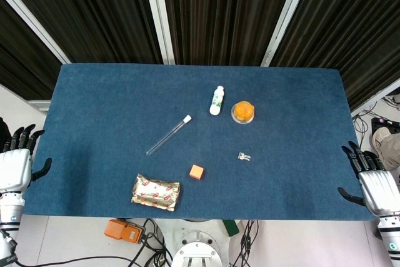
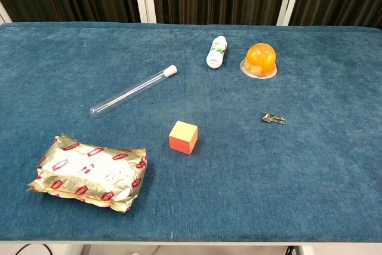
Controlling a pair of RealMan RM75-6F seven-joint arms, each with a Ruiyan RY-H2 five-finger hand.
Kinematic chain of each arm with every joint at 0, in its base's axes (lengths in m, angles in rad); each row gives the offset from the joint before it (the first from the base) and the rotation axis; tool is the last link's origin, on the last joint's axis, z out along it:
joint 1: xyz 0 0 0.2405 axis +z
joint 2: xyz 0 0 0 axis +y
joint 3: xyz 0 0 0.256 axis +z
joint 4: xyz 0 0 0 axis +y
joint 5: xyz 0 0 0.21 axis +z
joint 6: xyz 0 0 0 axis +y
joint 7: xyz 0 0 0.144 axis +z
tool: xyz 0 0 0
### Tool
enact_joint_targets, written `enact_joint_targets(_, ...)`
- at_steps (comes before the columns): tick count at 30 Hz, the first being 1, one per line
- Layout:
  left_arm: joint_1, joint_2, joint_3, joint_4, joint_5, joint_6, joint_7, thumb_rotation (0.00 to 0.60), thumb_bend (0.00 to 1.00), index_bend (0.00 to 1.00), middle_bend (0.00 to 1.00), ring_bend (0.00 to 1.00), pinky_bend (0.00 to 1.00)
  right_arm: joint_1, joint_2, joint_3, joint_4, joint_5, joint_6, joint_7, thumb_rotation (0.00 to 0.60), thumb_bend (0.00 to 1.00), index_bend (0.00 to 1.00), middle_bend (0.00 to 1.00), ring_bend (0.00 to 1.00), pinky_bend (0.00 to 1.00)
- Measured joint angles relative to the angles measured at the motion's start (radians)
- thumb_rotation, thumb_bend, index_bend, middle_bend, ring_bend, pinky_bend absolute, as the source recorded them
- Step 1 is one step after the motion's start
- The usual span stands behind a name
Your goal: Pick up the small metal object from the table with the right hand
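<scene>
The small metal object (image 1: 244, 156) (image 2: 273, 118) lies flat on the blue table (image 1: 100, 110), right of centre. My right hand (image 1: 374, 182) hangs off the table's right edge, far from the object, fingers spread and empty. My left hand (image 1: 15, 166) sits off the left edge, fingers apart, holding nothing. Neither hand shows in the chest view.
An orange cube (image 1: 196, 172) (image 2: 183, 137), a foil packet (image 1: 155, 192) (image 2: 89, 172), a glass test tube (image 1: 168, 135) (image 2: 132, 91), a small white bottle (image 1: 216, 100) (image 2: 217, 51) and an orange dome (image 1: 242, 112) (image 2: 259, 60) lie on the table.
</scene>
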State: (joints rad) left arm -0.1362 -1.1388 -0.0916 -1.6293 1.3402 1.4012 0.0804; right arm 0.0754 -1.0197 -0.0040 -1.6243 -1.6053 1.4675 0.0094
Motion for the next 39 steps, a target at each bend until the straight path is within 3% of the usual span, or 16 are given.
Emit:
enact_joint_targets(8, -0.002, -0.001, -0.006, -0.001, -0.010, -0.004, -0.006, 0.600, 0.30, 0.18, 0.07, 0.03, 0.15, 0.016, -0.013, 0.001, 0.026, -0.006, -0.021, 0.015, 0.600, 0.32, 0.14, 0.08, 0.21, 0.17)
enact_joint_targets(20, 0.003, 0.000, -0.010, -0.005, -0.011, 0.007, -0.015, 0.600, 0.30, 0.18, 0.07, 0.03, 0.15, 0.165, -0.100, 0.013, 0.138, -0.012, -0.224, 0.161, 0.600, 0.32, 0.26, 0.09, 0.21, 0.17)
enact_joint_targets(29, 0.003, 0.002, -0.011, -0.004, -0.015, 0.003, -0.017, 0.600, 0.30, 0.18, 0.07, 0.03, 0.15, 0.293, -0.246, 0.020, 0.250, -0.013, -0.390, 0.187, 0.600, 0.32, 0.30, 0.09, 0.21, 0.17)
enact_joint_targets(39, 0.003, 0.004, -0.013, -0.003, -0.023, -0.001, -0.020, 0.600, 0.30, 0.18, 0.07, 0.03, 0.15, 0.409, -0.402, 0.044, 0.378, -0.018, -0.456, 0.264, 0.600, 0.32, 0.45, 0.09, 0.21, 0.17)
